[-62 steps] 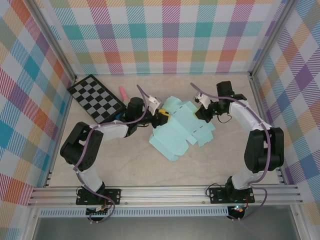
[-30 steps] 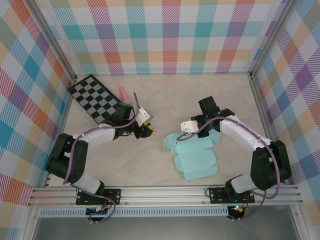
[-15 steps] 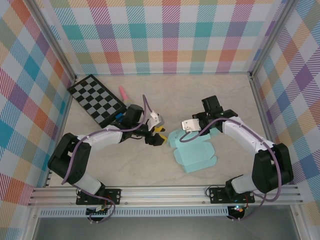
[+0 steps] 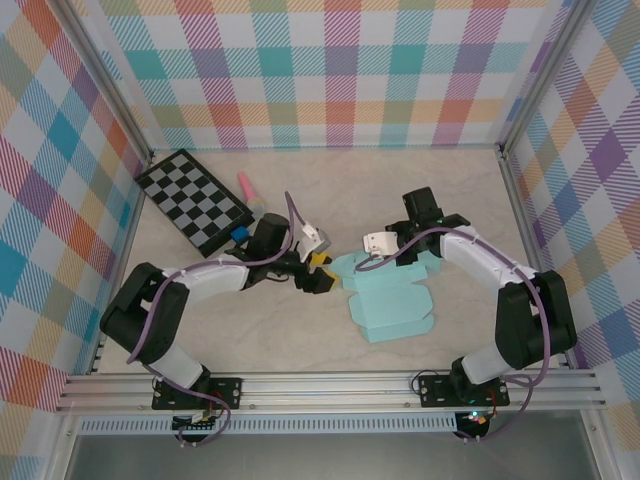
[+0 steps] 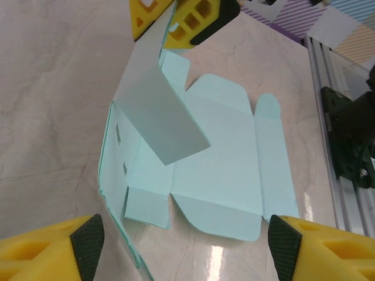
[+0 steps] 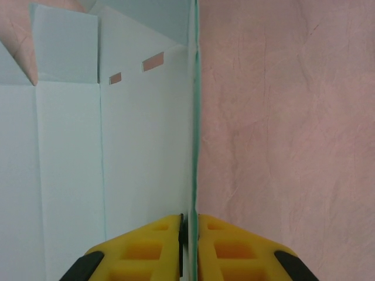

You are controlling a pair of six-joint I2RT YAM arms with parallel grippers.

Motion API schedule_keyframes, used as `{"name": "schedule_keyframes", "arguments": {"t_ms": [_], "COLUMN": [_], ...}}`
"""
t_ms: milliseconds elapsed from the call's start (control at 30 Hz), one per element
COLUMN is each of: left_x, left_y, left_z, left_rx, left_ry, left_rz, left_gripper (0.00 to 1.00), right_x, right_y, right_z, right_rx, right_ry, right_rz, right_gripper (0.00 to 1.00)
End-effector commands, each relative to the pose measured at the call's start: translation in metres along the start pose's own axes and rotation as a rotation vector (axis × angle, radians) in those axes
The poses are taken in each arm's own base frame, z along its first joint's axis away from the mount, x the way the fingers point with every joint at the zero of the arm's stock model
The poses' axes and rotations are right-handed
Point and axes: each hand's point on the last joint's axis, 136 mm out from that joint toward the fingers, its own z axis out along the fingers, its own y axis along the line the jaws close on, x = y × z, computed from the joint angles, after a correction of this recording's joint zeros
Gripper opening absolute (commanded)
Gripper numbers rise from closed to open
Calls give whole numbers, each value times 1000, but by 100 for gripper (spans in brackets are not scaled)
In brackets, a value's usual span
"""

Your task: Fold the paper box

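The right tool is pinched narrow on the edge of a raised panel of the paper box, which lies on the worktop just right of centre in the overhead view. The left tool stands wide and empty, facing the sheet. To fold cleanly, I would pin the flat base with the left tool and swing the panel about its crease.

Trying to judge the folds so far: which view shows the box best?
Left wrist: the box lies almost whole, flaps, tabs and slots plain, one panel raised. The top view shows it small, one corner covered. The right wrist view shows one panel up close, its edge pinched between the jaws of the right gripper.
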Motion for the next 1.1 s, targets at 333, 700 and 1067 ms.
{"name": "schedule_keyframes", "arguments": {"t_ms": [333,700,1067], "left_x": [9,6,-25], "left_y": [26,53,76], "left_z": [26,31,0], "left_rx": [-153,-263,-480], "left_ry": [-82,-107,-197], "left_rz": [-64,-123,-145], "left_gripper": [47,0,0], "right_x": [-6,-21,-52], "right_y": [-7,-15,-71], "right_z": [1,-17,-113], "right_rx": [105,193,463], "right_ry": [-34,-93,-240], "right_rz": [-28,43,506], "right_gripper": [13,36,100]}}
